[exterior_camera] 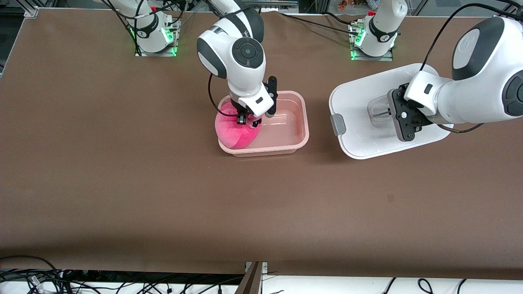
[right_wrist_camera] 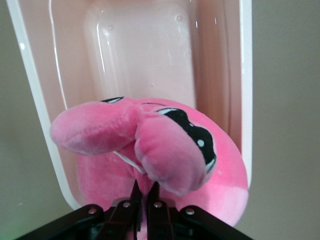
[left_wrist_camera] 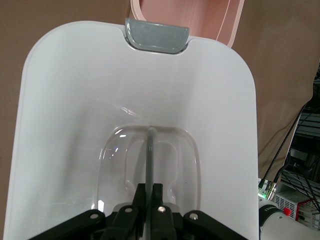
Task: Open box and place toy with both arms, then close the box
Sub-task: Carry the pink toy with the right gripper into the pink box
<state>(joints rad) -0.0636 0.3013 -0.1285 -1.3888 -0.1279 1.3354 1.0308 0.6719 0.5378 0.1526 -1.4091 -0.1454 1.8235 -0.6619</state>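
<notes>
The pink box stands open in the middle of the table, its lid off. The pink toy hangs above the end of the box toward the right arm. My right gripper is shut on a fold of the toy, its fingertips buried in the plush over the box. The white lid is beside the box, toward the left arm's end. My left gripper is shut on the lid's thin centre handle. A grey clip faces the box.
Both arm bases stand on the table edge farthest from the front camera. Brown tabletop stretches wide nearer the front camera. Cables hang along that near edge.
</notes>
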